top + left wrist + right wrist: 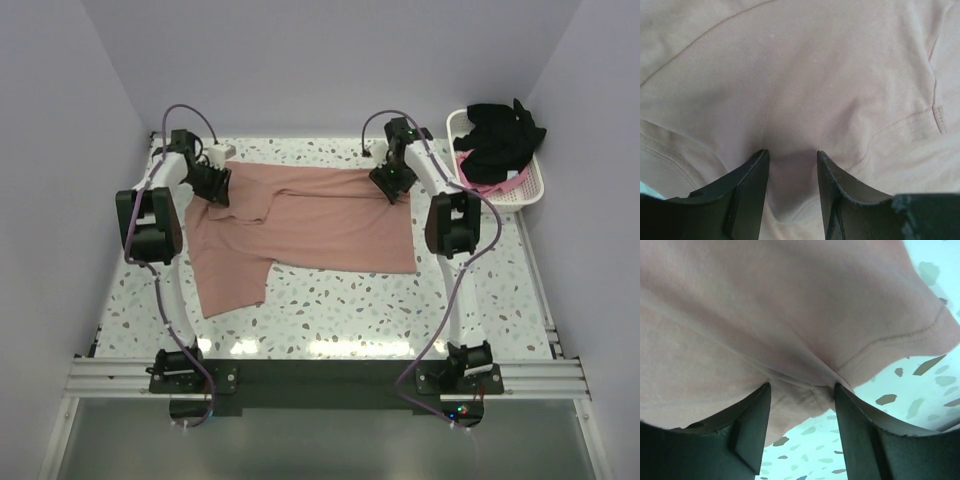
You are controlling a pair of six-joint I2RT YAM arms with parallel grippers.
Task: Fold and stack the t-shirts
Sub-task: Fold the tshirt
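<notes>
A dusty salmon-pink t-shirt [320,220] lies spread across the far half of the speckled table, with one part hanging toward the front at the left. My left gripper [215,190] is down on its far left part. In the left wrist view its jaws [792,155] stand apart, and a soft bulge of the pink cloth [800,75] sits between them. My right gripper [393,185] is at the shirt's far right corner. Its jaws [802,387] stand wide, with the hemmed edge [765,305] bunched between the tips. A black t-shirt [500,135] and a brighter pink one [510,185] lie in the basket.
The white lattice basket [455,125] stands at the far right corner, against the wall. A small white box [220,153] is part of the left arm, mounted at its gripper. Bare speckled tabletop [350,310] runs between the shirt and the arm bases, and more of it [920,390] shows past the hem.
</notes>
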